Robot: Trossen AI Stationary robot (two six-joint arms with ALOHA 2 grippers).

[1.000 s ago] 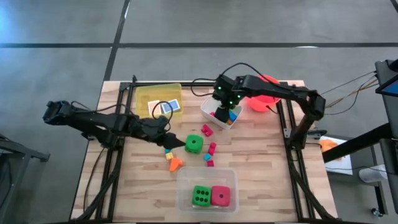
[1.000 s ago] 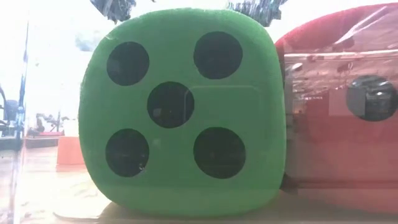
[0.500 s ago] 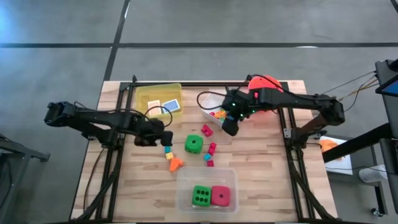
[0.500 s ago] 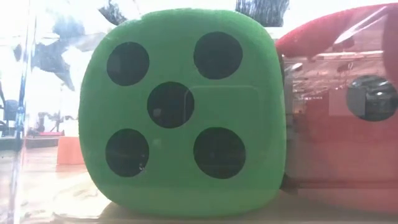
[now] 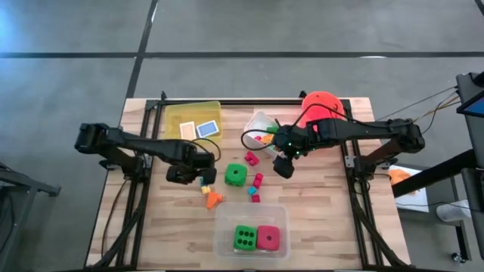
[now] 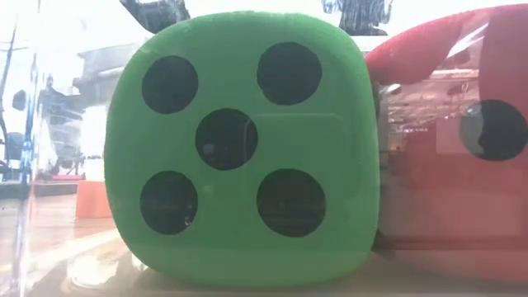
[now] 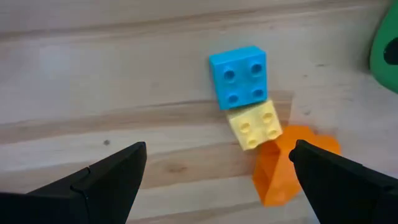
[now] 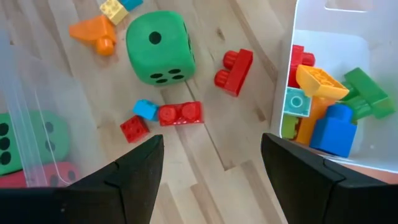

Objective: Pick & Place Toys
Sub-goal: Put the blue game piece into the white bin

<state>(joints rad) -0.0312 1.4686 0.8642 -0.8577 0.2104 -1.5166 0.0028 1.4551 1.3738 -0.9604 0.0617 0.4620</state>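
Near the table's middle: left gripper (image 5: 184,173), fingers spread wide and empty, low over the wood, just beside a blue block (image 7: 239,76) touching a yellow block (image 7: 254,126), with an orange piece (image 7: 287,164) against the yellow one. Between the two arms, on the bare wood: one green die (image 5: 236,175), single dot up in the right wrist view. Just beyond it toward the right arm: a red block (image 8: 234,72) lying alone, then a small blue block (image 8: 145,109), a red two-stud block (image 8: 180,114) and a small red block (image 8: 134,128) close together. Over the wood beside the white tub (image 5: 255,123): right gripper (image 5: 284,165), fingers parted and nothing between them. Inside that tub: a heap of blocks, among them a blue one (image 8: 334,129), a green one (image 8: 364,90) and a yellow one (image 8: 321,82). At the near edge: a clear tub (image 5: 250,214) holding a second green die (image 5: 244,238) and a pink die (image 5: 268,238) side by side, both pressed close to the low camera. At the far left: a yellow tub (image 5: 190,115) with a beige tile (image 5: 187,130) and a blue tile (image 5: 207,129). At the far right: an orange bucket (image 5: 323,105).
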